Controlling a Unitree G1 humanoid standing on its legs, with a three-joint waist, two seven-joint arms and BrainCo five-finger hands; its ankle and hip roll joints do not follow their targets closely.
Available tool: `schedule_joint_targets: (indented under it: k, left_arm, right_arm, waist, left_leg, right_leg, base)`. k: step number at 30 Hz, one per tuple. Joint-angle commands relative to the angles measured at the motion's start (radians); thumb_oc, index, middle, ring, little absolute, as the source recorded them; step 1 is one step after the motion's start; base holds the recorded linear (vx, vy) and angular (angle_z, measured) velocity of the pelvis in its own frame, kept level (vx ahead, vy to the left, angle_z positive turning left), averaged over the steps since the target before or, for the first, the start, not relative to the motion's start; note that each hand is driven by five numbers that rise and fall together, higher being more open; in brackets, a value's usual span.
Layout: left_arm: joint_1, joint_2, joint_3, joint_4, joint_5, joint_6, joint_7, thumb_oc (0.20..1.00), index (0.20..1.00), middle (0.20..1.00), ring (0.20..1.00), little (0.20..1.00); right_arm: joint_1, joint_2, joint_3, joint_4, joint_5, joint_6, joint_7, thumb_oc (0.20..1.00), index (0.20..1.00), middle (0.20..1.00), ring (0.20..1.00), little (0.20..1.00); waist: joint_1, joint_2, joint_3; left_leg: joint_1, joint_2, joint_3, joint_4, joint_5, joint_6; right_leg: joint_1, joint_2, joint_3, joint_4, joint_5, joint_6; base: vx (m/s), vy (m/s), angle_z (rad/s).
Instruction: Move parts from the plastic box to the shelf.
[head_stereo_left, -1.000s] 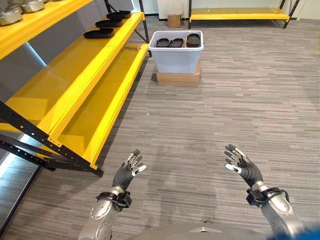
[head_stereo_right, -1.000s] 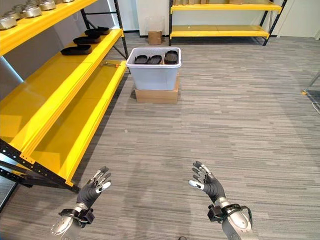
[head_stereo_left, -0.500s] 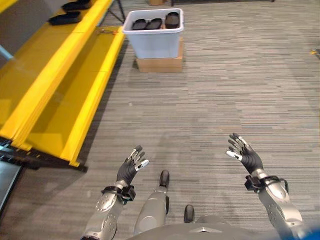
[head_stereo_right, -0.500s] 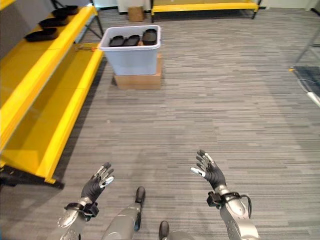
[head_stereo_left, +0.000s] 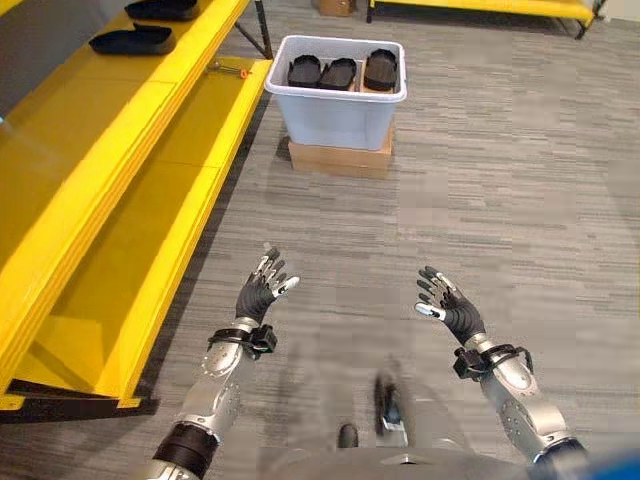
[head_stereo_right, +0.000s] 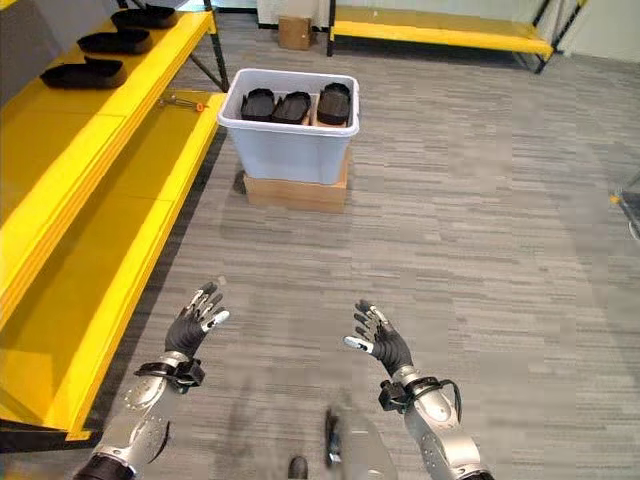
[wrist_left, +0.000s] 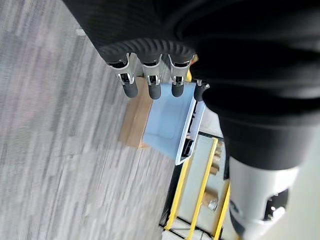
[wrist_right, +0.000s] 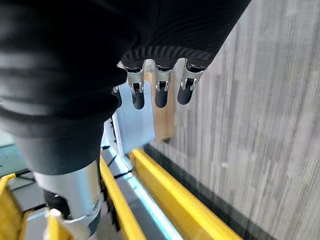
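A pale blue plastic box (head_stereo_left: 342, 115) stands on a flat cardboard carton (head_stereo_left: 338, 160) on the grey floor ahead, and holds three black parts (head_stereo_left: 341, 72) side by side. Three more black parts (head_stereo_left: 132, 41) lie on the upper yellow shelf (head_stereo_left: 110, 150) at the left. My left hand (head_stereo_left: 259, 295) and right hand (head_stereo_left: 450, 312) are raised low in front of me, well short of the box, both open with spread fingers and holding nothing. The box (wrist_left: 170, 122) also shows past the left hand's fingers in the left wrist view.
The yellow shelving runs along the left side, with a lower yellow shelf (head_stereo_left: 170, 230) near the floor. A small orange-handled tool (head_stereo_left: 232, 70) lies on the shelf beside the box. Another yellow rack (head_stereo_right: 440, 30) and a cardboard box (head_stereo_right: 293, 33) stand at the far wall.
The camera has moved forward and shifted, so the box now looks nearer. Both hands stay open and raised, a little closer together than before.
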Motion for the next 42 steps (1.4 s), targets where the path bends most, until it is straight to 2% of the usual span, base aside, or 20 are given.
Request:
schedule_joint_targets:
  k: [1,4,6,13,15,16,17,18,19,20,21,22,23,24,25,26,30,34,39,42]
  left_arm:
    - [-0.02,0.003,0.007,-0.077,0.038,-0.049,-0.01,1.0,1.0,1.0,1.0,1.0]
    - [-0.016,-0.004,0.007,-0.08,0.04,-0.05,-0.012,1.0,1.0,1.0,1.0,1.0]
    - [-0.027,-0.025,-0.009,-0.065,0.044,-0.05,-0.011,1.0,1.0,1.0,1.0,1.0]
    - [-0.049,-0.047,-0.023,-0.051,0.021,-0.056,-0.001,1.0,1.0,1.0,1.0,1.0]
    - [-0.049,-0.054,-0.025,-0.048,0.006,-0.056,-0.002,1.0,1.0,1.0,1.0,1.0]
    - [-0.045,-0.057,-0.026,-0.047,0.003,-0.056,0.0,1.0,1.0,1.0,1.0,1.0]
    - [-0.036,-0.057,-0.035,-0.05,-0.004,-0.047,-0.009,1.0,1.0,1.0,1.0,1.0]
    - [-0.033,-0.06,-0.037,-0.051,-0.004,-0.043,-0.01,1.0,1.0,1.0,1.0,1.0]
    - [-0.029,-0.065,-0.04,-0.047,-0.006,-0.04,-0.007,1.0,1.0,1.0,1.0,1.0]
    - [-0.03,-0.065,-0.04,-0.043,-0.007,-0.039,-0.004,1.0,1.0,1.0,1.0,1.0]
    - [-0.024,-0.064,-0.045,-0.042,-0.006,-0.041,-0.002,1.0,1.0,1.0,1.0,1.0]
    - [-0.021,-0.061,-0.043,-0.034,0.004,-0.044,0.0,1.0,1.0,1.0,1.0,1.0]
    - [-0.013,-0.059,-0.037,-0.031,0.01,-0.047,0.002,1.0,1.0,1.0,1.0,1.0]
    - [-0.005,-0.058,-0.035,-0.032,0.013,-0.049,0.003,1.0,1.0,1.0,1.0,1.0]
    - [-0.004,-0.058,-0.035,-0.032,0.013,-0.049,0.003,1.0,1.0,1.0,1.0,1.0]
    - [0.006,-0.055,-0.029,-0.043,0.014,-0.05,0.0,1.0,1.0,1.0,1.0,1.0]
    - [-0.012,-0.055,-0.034,-0.047,0.014,-0.056,0.001,1.0,1.0,1.0,1.0,1.0]
    - [-0.045,-0.051,-0.019,-0.04,0.006,-0.068,0.033,1.0,1.0,1.0,1.0,1.0]
    - [-0.092,-0.034,-0.013,-0.038,0.017,-0.075,0.073,1.0,1.0,1.0,1.0,1.0]
    - [-0.118,-0.026,-0.012,-0.043,0.027,-0.076,0.086,1.0,1.0,1.0,1.0,1.0]
  right_arm:
    - [-0.061,-0.002,-0.039,-0.025,-0.017,-0.047,-0.007,1.0,1.0,1.0,1.0,1.0]
    - [-0.057,-0.004,-0.045,-0.031,-0.024,-0.043,-0.012,1.0,1.0,1.0,1.0,1.0]
    - [-0.06,-0.006,-0.053,-0.019,-0.023,-0.049,-0.02,1.0,1.0,1.0,1.0,1.0]
    - [-0.069,-0.027,-0.079,-0.015,-0.017,-0.057,-0.032,1.0,1.0,1.0,1.0,1.0]
    - [-0.065,-0.035,-0.085,-0.017,-0.012,-0.058,-0.033,1.0,1.0,1.0,1.0,1.0]
    - [-0.06,-0.036,-0.088,-0.02,-0.007,-0.06,-0.033,1.0,1.0,1.0,1.0,1.0]
    - [-0.045,-0.049,-0.098,-0.035,-0.004,-0.062,-0.03,1.0,1.0,1.0,1.0,1.0]
    - [-0.043,-0.051,-0.099,-0.033,-0.004,-0.062,-0.035,1.0,1.0,1.0,1.0,1.0]
    - [-0.042,-0.05,-0.099,-0.032,-0.005,-0.064,-0.046,1.0,1.0,1.0,1.0,1.0]
    - [-0.046,-0.047,-0.098,-0.032,-0.005,-0.069,-0.054,1.0,1.0,1.0,1.0,1.0]
    - [-0.051,-0.045,-0.097,-0.027,-0.013,-0.079,-0.062,1.0,1.0,1.0,1.0,1.0]
    - [-0.05,-0.043,-0.095,-0.018,-0.016,-0.084,-0.063,1.0,1.0,1.0,1.0,1.0]
    - [-0.049,-0.04,-0.091,-0.013,-0.02,-0.088,-0.066,1.0,1.0,1.0,1.0,1.0]
    - [-0.048,-0.041,-0.089,-0.011,-0.028,-0.09,-0.067,1.0,1.0,1.0,1.0,1.0]
    - [-0.047,-0.041,-0.089,-0.011,-0.028,-0.09,-0.067,1.0,1.0,1.0,1.0,1.0]
    - [-0.041,-0.042,-0.088,-0.012,-0.038,-0.089,-0.063,1.0,1.0,1.0,1.0,1.0]
    - [-0.054,-0.016,-0.074,0.0,-0.036,-0.083,-0.066,1.0,1.0,1.0,1.0,1.0]
    - [-0.092,0.001,-0.066,0.016,-0.039,-0.076,-0.081,1.0,1.0,1.0,1.0,1.0]
    - [-0.161,0.023,-0.046,0.037,-0.053,-0.069,-0.097,1.0,1.0,1.0,1.0,1.0]
    - [-0.18,0.033,-0.035,0.035,-0.052,-0.063,-0.096,1.0,1.0,1.0,1.0,1.0]
  waist:
    - [-0.01,0.006,0.009]
    - [-0.023,0.008,0.009]
    - [-0.03,-0.004,-0.021]
    - [-0.041,0.02,-0.056]
    - [-0.043,0.026,-0.054]
    - [-0.042,0.023,-0.048]
    - [-0.015,-0.004,0.005]
    - [-0.009,-0.018,0.011]
    - [0.007,-0.02,0.029]
    - [0.009,-0.033,0.032]
    - [0.024,-0.033,0.042]
    - [0.029,-0.03,0.043]
    - [0.041,-0.014,0.039]
    - [0.056,-0.012,0.039]
    - [0.056,-0.014,0.041]
    - [0.075,-0.003,0.036]
    - [0.072,0.008,-0.001]
    - [0.082,-0.008,-0.018]
    - [0.1,-0.016,-0.038]
    - [0.099,-0.016,-0.035]
  left_leg:
    - [-0.061,0.033,-0.063,0.003,0.095,-0.047]
    - [-0.016,0.038,-0.083,-0.014,0.075,-0.053]
    - [0.018,0.041,-0.101,-0.011,0.033,-0.06]
    - [0.009,0.1,-0.11,0.108,0.031,-0.113]
    - [-0.014,0.117,-0.102,0.235,0.093,-0.154]
    - [-0.053,0.117,-0.093,0.349,0.147,-0.174]
    - [-0.221,0.076,-0.078,0.703,0.27,-0.205]
    - [-0.277,0.068,-0.061,0.698,0.26,-0.185]
    - [-0.349,0.078,-0.044,0.693,0.218,-0.166]
    - [-0.408,0.086,-0.038,0.615,0.214,-0.153]
    - [-0.42,0.121,-0.022,0.426,0.193,-0.137]
    - [-0.428,0.135,-0.018,0.324,0.217,-0.141]
    - [-0.44,0.154,-0.033,0.19,0.291,-0.15]
    - [-0.435,0.155,-0.064,0.106,0.328,-0.154]
    - [-0.427,0.154,-0.063,0.097,0.332,-0.154]
    - [-0.426,0.149,-0.127,0.019,0.372,-0.17]
    - [-0.334,0.156,-0.099,-0.057,0.371,-0.164]
    - [-0.332,0.131,-0.037,0.01,0.309,-0.13]
    - [-0.332,0.102,0.007,0.042,0.251,-0.095]
    - [-0.324,0.087,0.013,0.042,0.232,-0.075]
  right_leg:
    - [0.255,-0.052,0.057,-0.315,0.268,0.119]
    - [0.251,-0.049,0.065,-0.357,0.307,0.13]
    - [0.294,-0.041,0.087,-0.399,0.343,0.116]
    - [0.341,-0.007,0.054,-0.381,0.301,0.078]
    - [0.389,0.015,0.05,-0.389,0.267,0.055]
    - [0.416,0.016,0.053,-0.395,0.256,0.044]
    - [0.514,0.006,0.065,-0.416,0.219,0.01]
    - [0.53,-0.009,0.073,-0.416,0.212,0.006]
    - [0.555,-0.011,0.089,-0.414,0.209,0.007]
    - [0.558,-0.023,0.093,-0.411,0.208,0.01]
    - [0.585,-0.014,0.117,-0.415,0.197,0.019]
    - [0.591,-0.004,0.127,-0.418,0.186,0.019]
    - [0.605,0.019,0.141,-0.429,0.175,0.021]
    - [0.626,0.026,0.157,-0.435,0.168,0.022]
    - [0.63,0.024,0.158,-0.436,0.167,0.022]
    - [0.668,0.042,0.197,-0.447,0.143,0.025]
    - [0.686,0.026,0.2,-0.437,0.098,0.031]
    - [0.702,-0.028,0.202,-0.399,0.071,0.056]
    - [0.673,-0.083,0.21,-0.329,0.084,0.097]
    - [0.613,-0.088,0.226,-0.222,0.114,0.121]
  base:
    - [0.43,-0.067,0.29]
    - [0.24,-0.049,0.18]
    - [0.37,-0.124,0.29]
    - [0.2,-0.1,-0.02]
    - [0.26,-0.126,-0.05]
    - [0.29,-0.185,0.11]
    - [0.26,-0.186,0.23]
    - [0.26,-0.157,0.06]
    - [0.13,-0.036,0.25]
    - [0.24,0.031,0.15]
    - [0.25,0.056,-0.1]
    - [0.3,0.103,-0.31]
    - [0.24,0.082,-0.38]
    - [0.19,0.056,-0.38]
    - [0.26,0.072,-0.51]
    - [0.17,0.054,-0.67]
    - [0.2,0.124,-0.77]
    - [0.17,0.173,-0.34]
    - [0.12,0.17,-0.26]
    - [0.07,0.151,-0.03]
